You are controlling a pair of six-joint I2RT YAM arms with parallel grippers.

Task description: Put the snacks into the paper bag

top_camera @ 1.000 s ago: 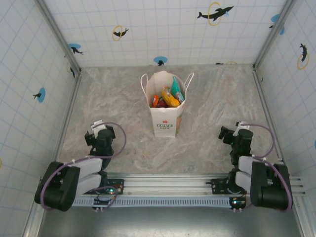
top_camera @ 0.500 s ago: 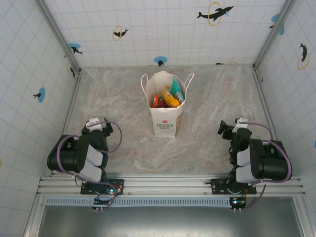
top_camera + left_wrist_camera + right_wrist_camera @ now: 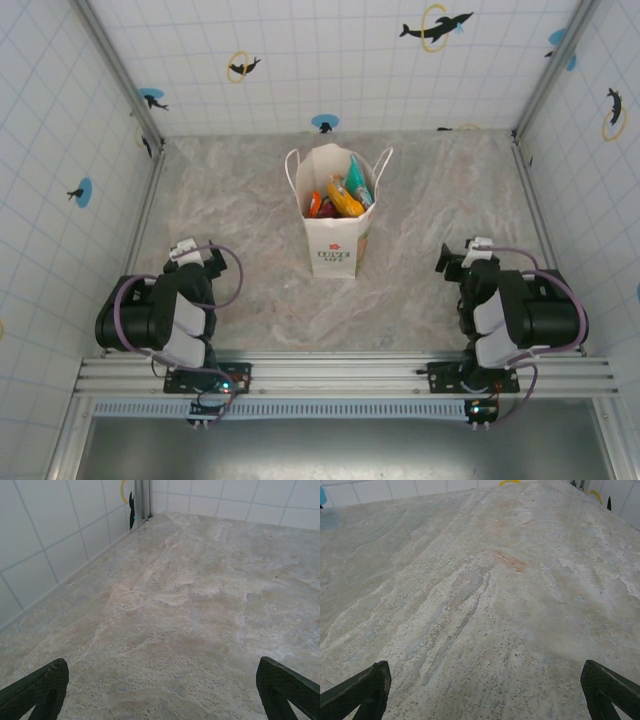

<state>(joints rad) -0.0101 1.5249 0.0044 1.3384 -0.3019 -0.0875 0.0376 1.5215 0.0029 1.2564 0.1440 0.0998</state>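
The white paper bag (image 3: 335,235) stands upright in the middle of the table, mouth open. Inside it lie the snacks (image 3: 341,195): orange-yellow, teal and green packets bunched together. My left gripper (image 3: 198,257) is folded back near the front left, far from the bag, open with nothing between its fingertips (image 3: 37,687). My right gripper (image 3: 457,260) sits folded at the front right, also open and empty, its fingertips (image 3: 610,687) wide apart over bare table.
Marble-patterned tabletop (image 3: 250,210) is ringed by white tiled walls (image 3: 60,150) with dolphin stickers. A metal rail (image 3: 340,375) carries both arm bases along the near edge. A wall corner post (image 3: 142,500) stands ahead of the left gripper.
Both arms are still folded near their bases; the left gripper has shifted only slightly, the right likewise. The bag and snacks stayed still.
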